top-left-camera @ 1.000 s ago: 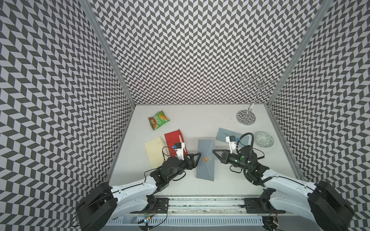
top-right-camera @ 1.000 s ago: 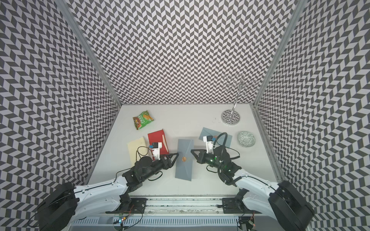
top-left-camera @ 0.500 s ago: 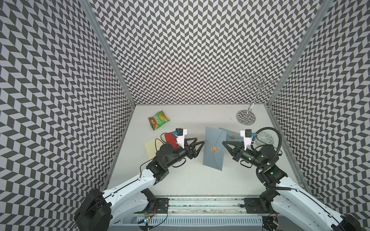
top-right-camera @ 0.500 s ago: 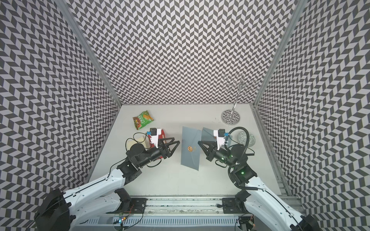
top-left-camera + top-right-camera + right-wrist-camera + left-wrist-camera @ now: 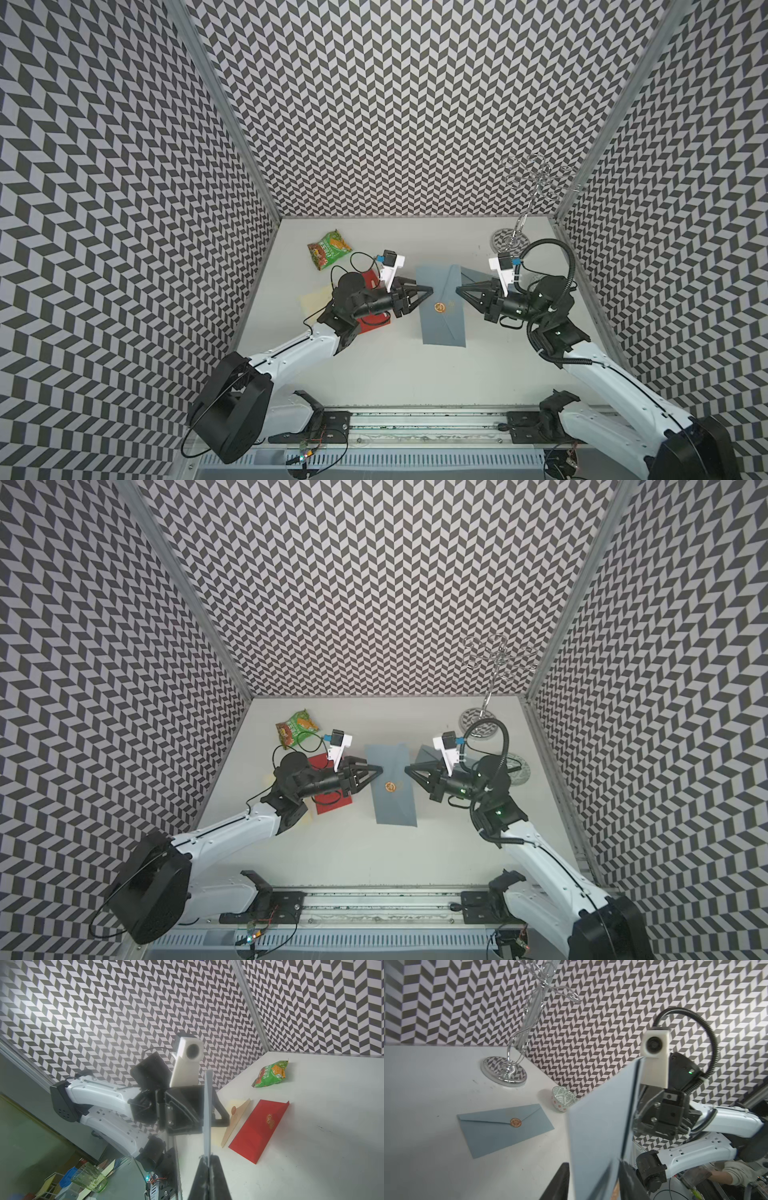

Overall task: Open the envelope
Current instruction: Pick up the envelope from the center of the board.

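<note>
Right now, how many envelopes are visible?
4: held blue envelope between left fingers and right fingers; second blue envelope flat near the bowl; red envelope and cream envelope under the left arm. None seems hidden.

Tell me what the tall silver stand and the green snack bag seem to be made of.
The tall silver stand: probably polished metal, chrome-like finish; its round base and twisted stem give mirror-like reflections. The green snack bag: likely thin plastic film, glossy; it is crinkled, printed, and catches highlights.
</note>
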`<state>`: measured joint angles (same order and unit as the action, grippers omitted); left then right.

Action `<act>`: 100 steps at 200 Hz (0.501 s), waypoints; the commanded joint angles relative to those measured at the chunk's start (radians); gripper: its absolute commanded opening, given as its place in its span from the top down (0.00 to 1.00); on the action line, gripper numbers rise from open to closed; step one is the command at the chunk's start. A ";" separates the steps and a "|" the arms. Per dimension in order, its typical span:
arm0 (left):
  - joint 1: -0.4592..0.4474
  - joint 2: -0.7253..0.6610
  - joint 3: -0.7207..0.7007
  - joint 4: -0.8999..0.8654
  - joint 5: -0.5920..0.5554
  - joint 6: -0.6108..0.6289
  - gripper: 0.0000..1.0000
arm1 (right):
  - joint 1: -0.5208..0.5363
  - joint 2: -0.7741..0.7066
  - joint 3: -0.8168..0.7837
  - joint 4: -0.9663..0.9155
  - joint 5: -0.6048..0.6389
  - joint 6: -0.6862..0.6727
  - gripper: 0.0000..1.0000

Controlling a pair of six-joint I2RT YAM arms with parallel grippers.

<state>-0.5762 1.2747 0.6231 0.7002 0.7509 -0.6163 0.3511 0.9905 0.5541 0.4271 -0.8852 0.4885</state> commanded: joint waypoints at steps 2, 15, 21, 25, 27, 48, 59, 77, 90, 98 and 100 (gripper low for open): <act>0.013 0.003 0.003 0.106 0.077 -0.008 0.81 | -0.033 0.038 0.018 0.018 -0.040 -0.029 1.00; 0.014 0.006 0.008 0.109 0.085 -0.006 0.94 | -0.046 0.061 0.035 -0.016 -0.025 -0.041 0.98; 0.013 0.008 0.014 0.105 0.084 -0.001 0.99 | -0.051 0.070 0.042 -0.033 -0.013 -0.050 0.96; 0.013 0.010 0.019 0.096 0.083 0.006 1.00 | -0.053 0.073 0.048 -0.042 0.001 -0.053 0.93; 0.013 0.010 0.021 0.088 0.079 0.010 1.00 | -0.055 0.075 0.049 -0.049 0.009 -0.054 0.91; 0.015 0.003 0.056 -0.036 -0.011 0.075 1.00 | -0.063 0.073 0.092 -0.156 0.152 -0.055 0.74; 0.013 -0.017 0.065 -0.091 -0.070 0.105 1.00 | -0.063 0.064 0.125 -0.240 0.266 -0.051 0.66; 0.012 -0.049 0.074 -0.166 -0.185 0.147 1.00 | -0.065 0.055 0.167 -0.354 0.504 0.049 0.61; 0.007 -0.062 0.073 -0.193 -0.252 0.161 1.00 | -0.083 0.050 0.187 -0.439 0.600 0.117 0.25; -0.001 -0.065 0.069 -0.203 -0.291 0.159 1.00 | -0.099 0.048 0.176 -0.453 0.567 0.156 0.07; -0.003 -0.066 0.069 -0.206 -0.300 0.157 1.00 | -0.104 0.046 0.172 -0.446 0.549 0.161 0.04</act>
<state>-0.5674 1.2419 0.6682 0.5774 0.6159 -0.5121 0.2844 1.0634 0.7136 0.1074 -0.5083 0.5247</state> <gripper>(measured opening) 0.056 0.695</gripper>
